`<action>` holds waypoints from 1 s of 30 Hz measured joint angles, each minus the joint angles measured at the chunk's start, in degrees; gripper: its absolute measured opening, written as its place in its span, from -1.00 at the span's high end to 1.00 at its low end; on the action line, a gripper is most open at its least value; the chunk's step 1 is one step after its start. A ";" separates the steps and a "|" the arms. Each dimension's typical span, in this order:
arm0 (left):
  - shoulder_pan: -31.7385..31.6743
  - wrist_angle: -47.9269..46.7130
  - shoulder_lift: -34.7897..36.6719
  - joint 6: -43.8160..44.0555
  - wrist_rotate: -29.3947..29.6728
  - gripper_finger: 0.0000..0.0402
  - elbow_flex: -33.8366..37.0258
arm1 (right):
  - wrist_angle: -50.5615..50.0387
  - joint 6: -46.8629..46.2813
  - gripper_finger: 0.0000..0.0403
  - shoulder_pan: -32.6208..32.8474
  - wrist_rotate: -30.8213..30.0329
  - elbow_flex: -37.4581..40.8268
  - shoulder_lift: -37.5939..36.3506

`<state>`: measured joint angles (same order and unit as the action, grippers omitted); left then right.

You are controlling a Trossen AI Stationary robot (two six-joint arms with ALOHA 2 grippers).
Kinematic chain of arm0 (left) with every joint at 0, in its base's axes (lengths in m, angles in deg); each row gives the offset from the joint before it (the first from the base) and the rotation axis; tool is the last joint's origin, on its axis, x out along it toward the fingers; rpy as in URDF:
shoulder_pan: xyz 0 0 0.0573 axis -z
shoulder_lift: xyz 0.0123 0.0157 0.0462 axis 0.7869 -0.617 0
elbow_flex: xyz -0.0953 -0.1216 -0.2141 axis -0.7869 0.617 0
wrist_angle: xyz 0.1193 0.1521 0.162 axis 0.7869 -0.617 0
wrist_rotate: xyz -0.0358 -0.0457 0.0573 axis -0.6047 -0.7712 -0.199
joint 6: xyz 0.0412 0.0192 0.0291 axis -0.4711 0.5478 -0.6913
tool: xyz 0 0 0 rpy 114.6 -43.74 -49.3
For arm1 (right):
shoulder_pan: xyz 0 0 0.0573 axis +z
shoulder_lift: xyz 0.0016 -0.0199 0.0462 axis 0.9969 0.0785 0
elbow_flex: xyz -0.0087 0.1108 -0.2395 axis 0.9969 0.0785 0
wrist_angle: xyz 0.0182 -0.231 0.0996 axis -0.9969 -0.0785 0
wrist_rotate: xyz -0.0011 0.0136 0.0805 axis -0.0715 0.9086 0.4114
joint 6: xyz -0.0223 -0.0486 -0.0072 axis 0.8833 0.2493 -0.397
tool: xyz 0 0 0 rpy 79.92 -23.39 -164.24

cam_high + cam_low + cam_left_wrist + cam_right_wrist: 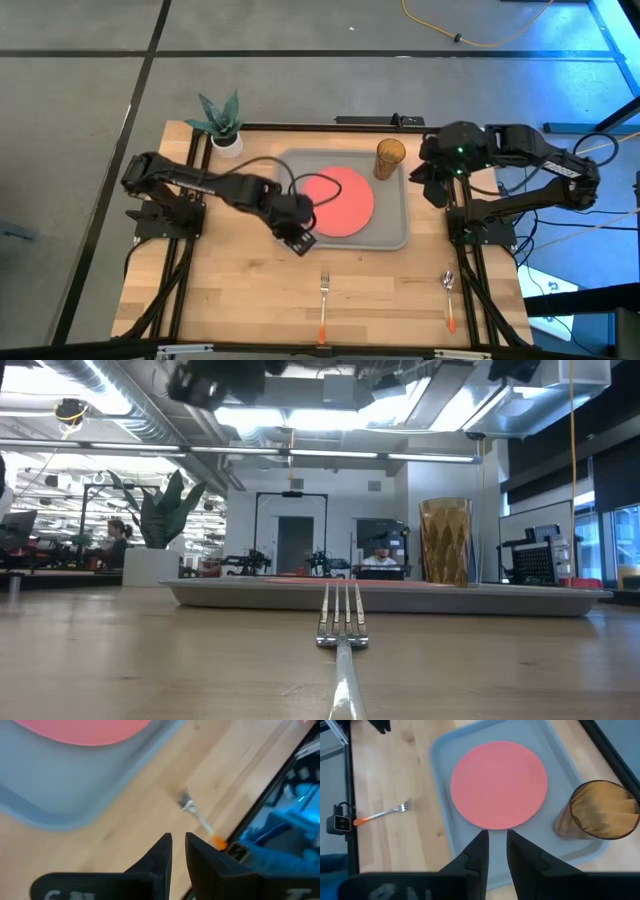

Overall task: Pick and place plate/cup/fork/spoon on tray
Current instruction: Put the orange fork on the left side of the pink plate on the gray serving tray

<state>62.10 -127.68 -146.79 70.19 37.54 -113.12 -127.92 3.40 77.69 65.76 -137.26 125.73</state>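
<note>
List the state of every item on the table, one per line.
plate: flat on the tray.
cup: upright in a tray corner.
tray: flat on the table, holding plate and cup.
fork: on bare wood, off the tray.
spoon: on bare wood, off the tray.
potted plant: upright.
left tool: empty, fingers nearly closed, at the tray's edge.
right tool: empty, fingers nearly closed.

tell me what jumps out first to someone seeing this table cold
The coral-red plate lying flat on the grey tray at the table's middle, with the amber cup upright in the tray's far right corner. Next, the fork and spoon on bare wood near the front edge, and the left end effector over the tray's near left corner.
</note>
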 joint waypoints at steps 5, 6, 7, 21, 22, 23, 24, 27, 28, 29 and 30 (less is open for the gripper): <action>6.00 0.58 0.00 11.85 4.29 0.76 0.00 | -0.02 -0.05 0.66 2.01 0.00 0.00 -0.71; 7.16 0.93 0.00 14.38 6.26 0.76 0.00 | -0.02 -0.03 0.66 2.42 0.00 -0.01 -0.82; 8.26 1.41 0.00 16.76 8.33 0.76 0.00 | 0.00 -0.01 0.66 2.87 0.00 0.00 -0.88; 14.33 9.07 -4.57 23.39 13.77 0.93 0.04 | -0.13 2.44 0.66 8.13 0.00 -0.02 -1.64; 14.33 9.53 -5.07 23.25 12.81 0.96 0.04 | -0.15 2.85 0.66 8.32 0.04 -0.02 -1.68; 14.30 11.29 -5.71 22.62 11.39 0.98 0.04 | -0.15 3.02 0.66 8.53 0.03 -0.02 -1.68; 14.31 13.35 -6.29 22.30 10.07 0.98 0.02 | -0.15 3.13 0.66 8.74 0.02 -0.02 -1.66; 14.60 18.40 -8.49 22.77 7.87 0.93 0.00 | -0.15 3.96 0.66 9.20 0.02 -0.02 -1.66; 14.66 19.99 -9.24 22.67 7.03 0.91 0.00 | -0.15 4.69 0.66 9.20 0.02 -0.02 -1.64; 14.60 20.23 -9.94 22.35 5.40 0.89 0.02 | -0.15 5.46 0.66 9.22 0.04 -0.02 -1.64; 14.36 21.34 -10.78 22.34 3.24 0.86 0.01 | -0.15 5.93 0.66 9.20 0.04 -0.02 -1.68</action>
<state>76.46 -106.34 -157.57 92.53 40.78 -113.10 -128.07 9.33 86.89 65.81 -137.28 124.04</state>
